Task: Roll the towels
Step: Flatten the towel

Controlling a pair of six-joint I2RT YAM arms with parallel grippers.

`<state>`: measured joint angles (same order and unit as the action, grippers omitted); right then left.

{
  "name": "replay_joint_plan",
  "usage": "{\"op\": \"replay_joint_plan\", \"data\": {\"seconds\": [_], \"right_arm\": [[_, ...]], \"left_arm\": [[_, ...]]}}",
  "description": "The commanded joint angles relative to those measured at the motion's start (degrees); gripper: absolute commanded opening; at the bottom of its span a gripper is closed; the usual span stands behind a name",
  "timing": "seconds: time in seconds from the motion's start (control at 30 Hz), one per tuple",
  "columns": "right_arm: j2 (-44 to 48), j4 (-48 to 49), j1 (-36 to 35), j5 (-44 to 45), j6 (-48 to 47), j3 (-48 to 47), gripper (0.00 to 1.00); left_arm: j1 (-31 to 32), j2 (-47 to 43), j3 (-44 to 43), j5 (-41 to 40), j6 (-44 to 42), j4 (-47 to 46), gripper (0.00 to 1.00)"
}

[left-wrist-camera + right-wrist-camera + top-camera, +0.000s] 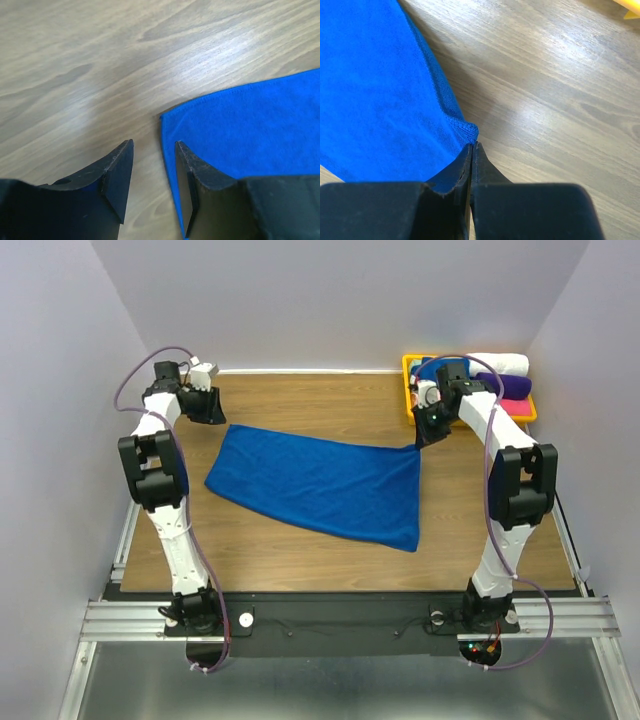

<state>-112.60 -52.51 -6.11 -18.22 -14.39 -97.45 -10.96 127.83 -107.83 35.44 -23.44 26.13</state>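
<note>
The blue towel (320,485) lies flat mid-worktop (300,560), unrolled; right tool (471,147) clenched on its far right corner; left tool (152,150) released beside the far left corner; all rolling remains.

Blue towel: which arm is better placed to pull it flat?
Likely right: the right end effector is shut on a corner of the blue towel; the left end effector hangs open beside another corner, gripping nothing.

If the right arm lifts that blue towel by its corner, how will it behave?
Probably floppy: the blue towel lies flat, its corner pinched in the shut right jaws. Likely light: the cloth looks thin. It should drape and drag, not roll.
</note>
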Motion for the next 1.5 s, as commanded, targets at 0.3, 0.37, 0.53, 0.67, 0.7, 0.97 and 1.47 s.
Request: {"op": "replay_joint_plan", "data": {"seconds": [0.3,0.37,0.53,0.67,0.7,0.97,1.47], "right_arm": [[-0.3,1.4,0.0,0.1,-0.3,-2.4,0.0],[-0.3,1.4,0.0,0.0,-0.1,-2.4,0.01],[-0.3,1.3,-0.1,-0.1,-0.1,-2.3,0.01],[-0.5,1.4,-0.1,0.0,-0.2,-2.2,0.0],[-0.5,1.4,0.0,0.1,-0.2,-2.2,0.01],[-0.7,1.3,0.0,-0.1,-0.3,-2.0,0.01],[-0.3,1.3,0.0,-0.2,-0.5,-1.8,0.0]], "left_arm": [[2.5,4.7,-4.2,0.8,4.8,-4.8,0.52],[2.8,5.4,-4.4,0.2,4.8,-4.8,0.53],[3.4,6.6,-4.0,-0.3,4.3,-4.7,0.55],[3.3,6.5,-2.3,-0.2,4.1,-4.8,0.54],[3.4,6.1,-1.7,0.2,4.0,-4.7,0.53],[3.4,3.7,3.0,4.2,4.0,-5.7,0.47],[2.8,3.3,3.4,5.8,4.4,-3.5,0.45]]}}
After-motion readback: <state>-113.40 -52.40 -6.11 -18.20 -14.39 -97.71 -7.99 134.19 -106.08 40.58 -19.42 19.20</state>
